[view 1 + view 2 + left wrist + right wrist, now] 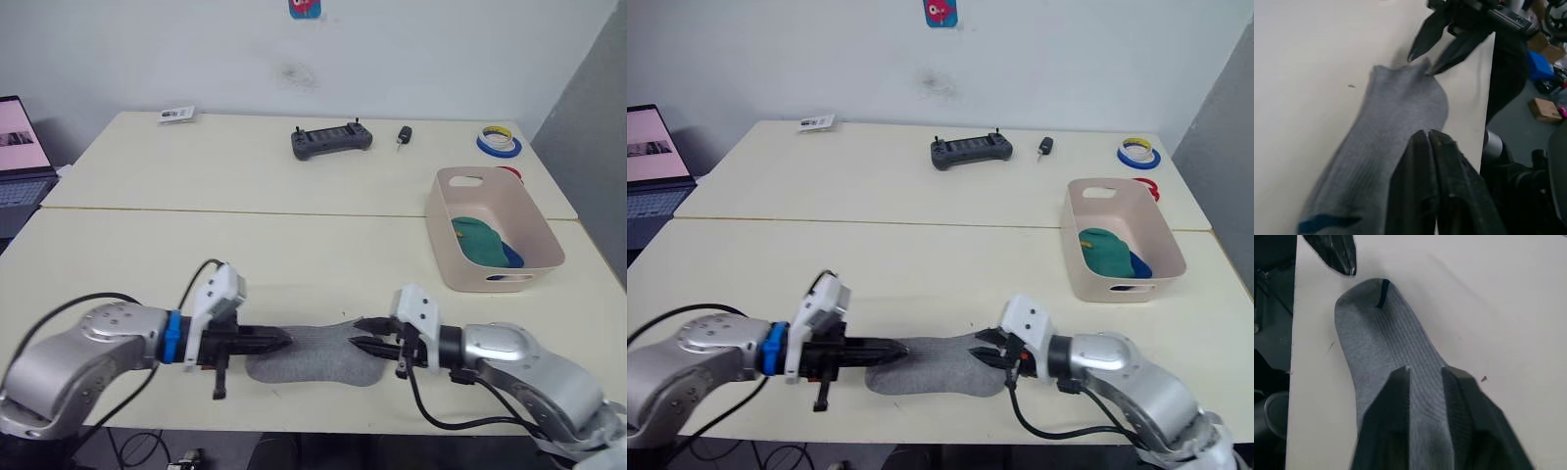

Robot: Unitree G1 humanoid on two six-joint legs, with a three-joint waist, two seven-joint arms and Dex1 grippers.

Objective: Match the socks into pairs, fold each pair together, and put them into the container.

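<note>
From my head camera, the light grey ribbed ankle sock (312, 356) lies flat at the near edge of the pale cream table (245, 245), its long axis running left to right, straight between my two hands. My left gripper (277, 340) comes in from nine o'clock with its two black fingers pressed together over the sock's left end; my right gripper (366, 335) comes in from three o'clock with its fingers slightly parted at the right end. Both are about equally near, each at its own end. The pale pink-beige rectangular plastic tub (537, 227) sits well apart at about two o'clock, with teal-green and blue socks (482, 242) already inside. In my left wrist view the closed fingers (1437, 191) lie on the grey fabric near the small blue mark (1327, 223), and the sock stretches away toward my right gripper's open tips. In my right wrist view, the spread fingers (1396, 416) straddle the sock, which runs on toward the left gripper's tip (1334, 252). I judge the fold must go end over end along that axis.
</note>
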